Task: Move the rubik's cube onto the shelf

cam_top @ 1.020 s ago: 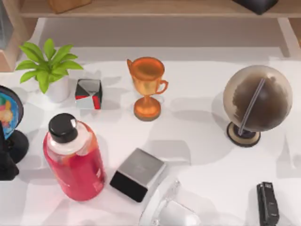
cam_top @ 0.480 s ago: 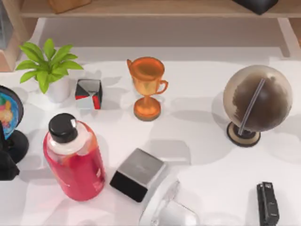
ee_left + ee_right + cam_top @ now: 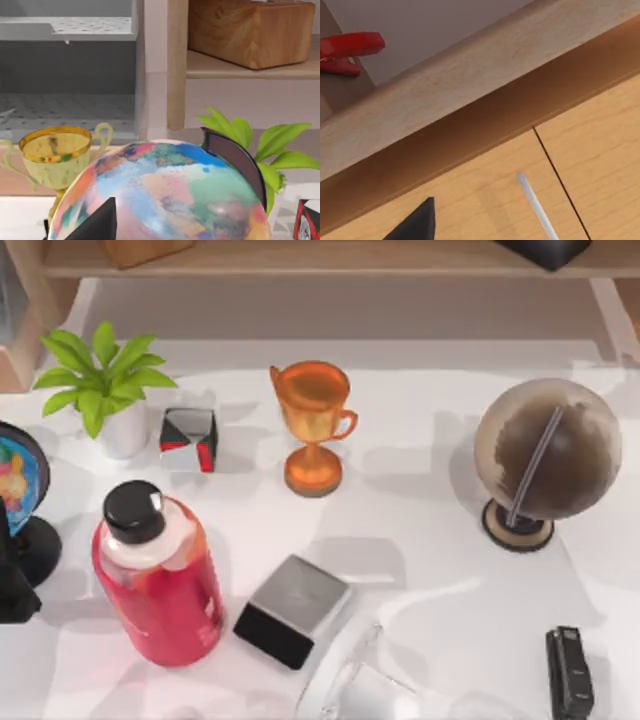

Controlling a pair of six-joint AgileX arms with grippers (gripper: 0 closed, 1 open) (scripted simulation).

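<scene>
1. the shelf (image 3: 300, 258) runs along the far side of the top view, its straight front edge set back from the white table (image 3: 420, 530).
2. where the rubik's cube lies i cannot tell.
3. left gripper (image 3: 97, 225) sits low, just in front of a colourful globe (image 3: 165, 195) at the table's left edge (spread or pressed together, i cannot tell).
4. right gripper (image 3: 415, 225) faces the underside edge of a tan wood board (image 3: 470, 95); its state i cannot tell.
5. open white surface lies between the trophy (image 3: 313, 425) and the brown globe (image 3: 545, 455).
6. the left side is crowded: plant (image 3: 100, 380), red-white-black cube (image 3: 188, 438), red bottle (image 3: 158, 575), with a silver-topped block (image 3: 292, 608) just beside the bottle.
</scene>
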